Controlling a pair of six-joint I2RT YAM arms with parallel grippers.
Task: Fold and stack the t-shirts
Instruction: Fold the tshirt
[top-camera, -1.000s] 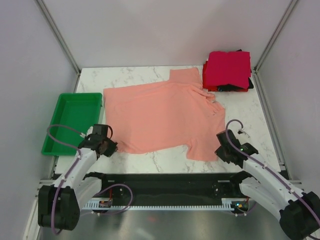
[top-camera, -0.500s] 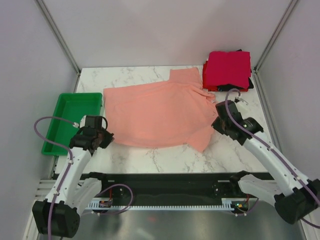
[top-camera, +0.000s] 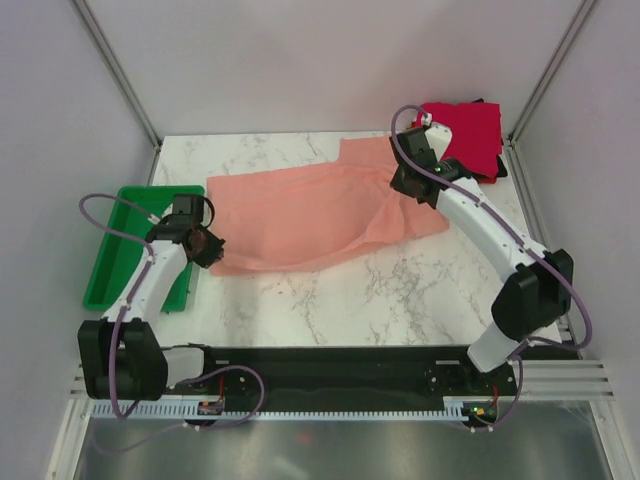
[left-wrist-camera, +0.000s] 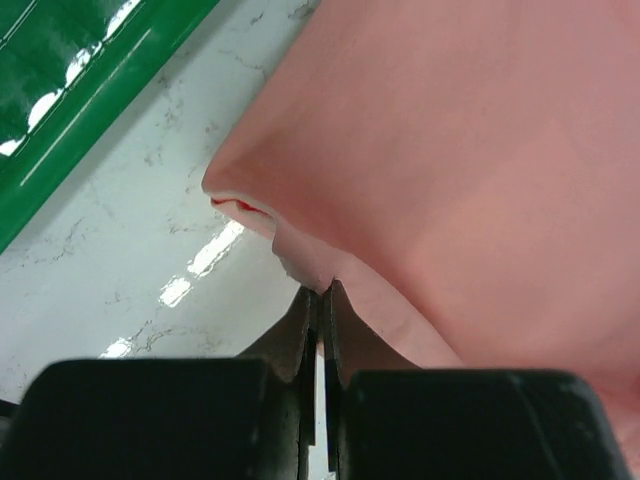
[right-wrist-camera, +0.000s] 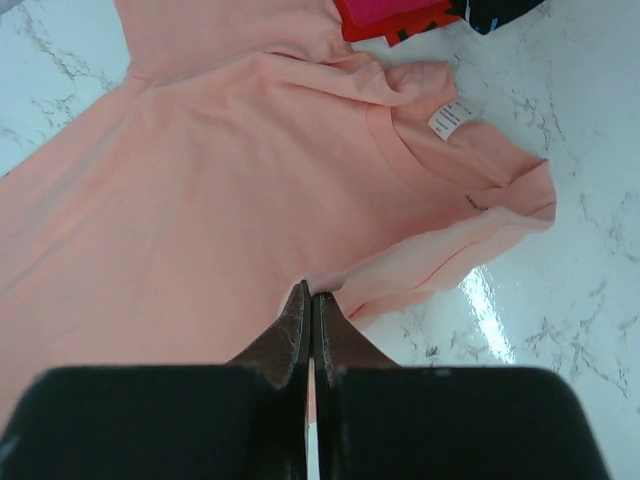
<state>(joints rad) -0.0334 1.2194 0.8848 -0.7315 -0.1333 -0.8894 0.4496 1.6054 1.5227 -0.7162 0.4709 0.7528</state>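
Above the marble table (top-camera: 330, 290), the left gripper (top-camera: 207, 250) pinches the near-left corner of the salmon-pink t-shirt (top-camera: 300, 210), while the right gripper (top-camera: 408, 188) clamps its near-right sleeve edge, lifted just beside the folded stack (top-camera: 465, 135). At the left wrist, closed fingers (left-wrist-camera: 305, 320) bite a cloth fold, green tray (left-wrist-camera: 90, 90) off to their left. At the right wrist, shut fingertips (right-wrist-camera: 295, 320) grip the shirt's edge; the neck label (right-wrist-camera: 450, 118) lies beyond them, rightward.
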